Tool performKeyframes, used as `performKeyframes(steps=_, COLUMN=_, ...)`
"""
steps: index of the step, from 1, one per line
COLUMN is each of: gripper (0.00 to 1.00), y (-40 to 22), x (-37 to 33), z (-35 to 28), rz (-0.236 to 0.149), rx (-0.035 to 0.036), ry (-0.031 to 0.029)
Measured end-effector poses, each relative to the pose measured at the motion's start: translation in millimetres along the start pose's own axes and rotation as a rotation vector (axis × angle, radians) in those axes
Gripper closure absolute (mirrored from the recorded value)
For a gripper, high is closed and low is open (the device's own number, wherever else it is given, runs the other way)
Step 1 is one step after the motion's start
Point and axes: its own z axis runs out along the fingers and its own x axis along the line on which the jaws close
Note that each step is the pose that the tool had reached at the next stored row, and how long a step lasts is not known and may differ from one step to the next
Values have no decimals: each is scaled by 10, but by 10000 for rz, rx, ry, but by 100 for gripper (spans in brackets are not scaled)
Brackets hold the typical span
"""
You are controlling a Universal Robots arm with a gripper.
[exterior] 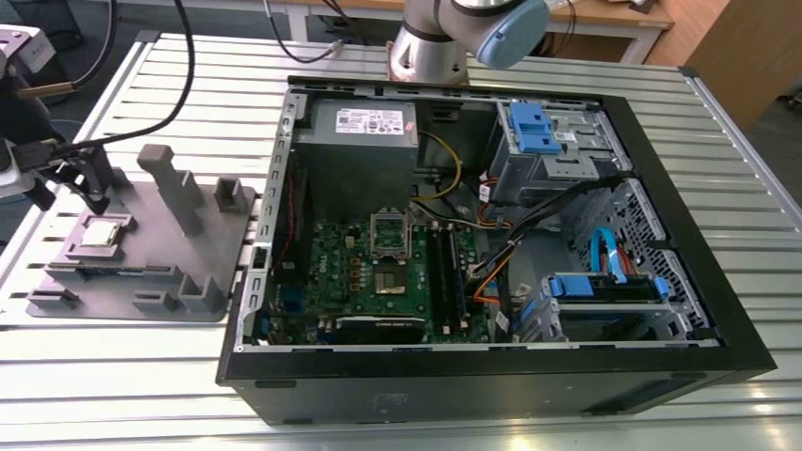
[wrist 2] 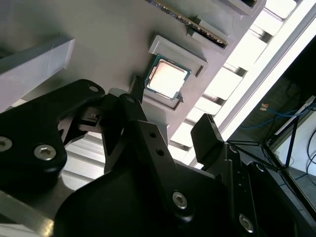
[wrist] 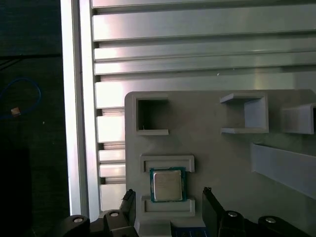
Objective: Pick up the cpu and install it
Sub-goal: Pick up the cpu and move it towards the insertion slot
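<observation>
Pre-grasp: gripper (wrist: pixel 169 193), jaws spread, nothing held, hovers over grey fixture (wrist: pixel 217 158). The cpu (wrist: pixel 168 184) lies flat in its recess, betw. & below the jaws, apart from both. Pick likely needs square descent, even pinch on opp. edges.

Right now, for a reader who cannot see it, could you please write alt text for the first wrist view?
The cpu lies flat in a recess of a grey holder, and the open gripper is lined up over it with one finger to each side. The grey holder rests on a slatted metal table.
</observation>
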Motion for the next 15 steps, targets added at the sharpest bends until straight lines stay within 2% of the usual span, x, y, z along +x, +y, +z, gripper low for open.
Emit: performKeyframes(steps=15, gripper=35, y=-5, x=-1, z=245, rz=0, rx=-1, ry=-1)
